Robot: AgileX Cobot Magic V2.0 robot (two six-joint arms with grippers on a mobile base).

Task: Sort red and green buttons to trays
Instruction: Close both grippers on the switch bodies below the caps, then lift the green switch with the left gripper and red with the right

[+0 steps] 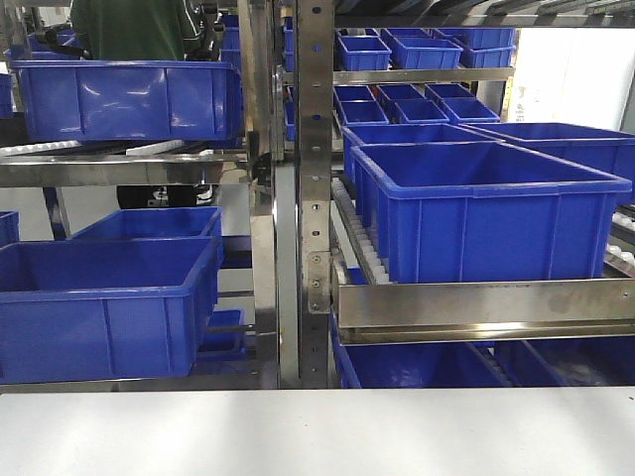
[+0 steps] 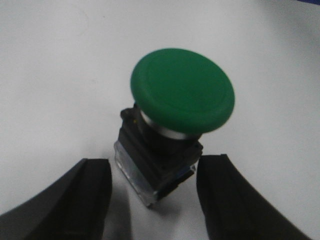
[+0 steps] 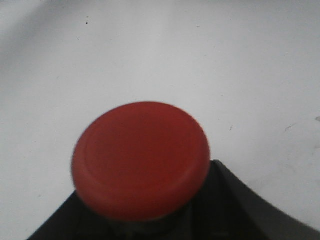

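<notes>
Red button (image 3: 141, 160): cap blurred, base hidden beneath cap. Right pincer (image 3: 147, 200): fingers (image 3: 237, 210) mostly under cap, cut by bottom edge; grip on base not discernible. Left pincer (image 2: 155, 165): fingers (image 2: 75, 200) cut by bottom edge. Front view: person (image 1: 129, 28) cut by top edge, partly behind crate (image 1: 124, 97).

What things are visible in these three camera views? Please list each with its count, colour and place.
green round-capped push-button on a dark blocky base: one, green, tilted on the white table
red round-capped push-button: one, red, over the white table
deep plastic crates: many, blue, on the racks
steel racks: silver, behind the table
white table: one, foreground
person in green shirt: one, top left, partly seen
left gripper: black, fingers either side of the green button's base
right gripper: black, beneath the red cap, grip hidden
</notes>
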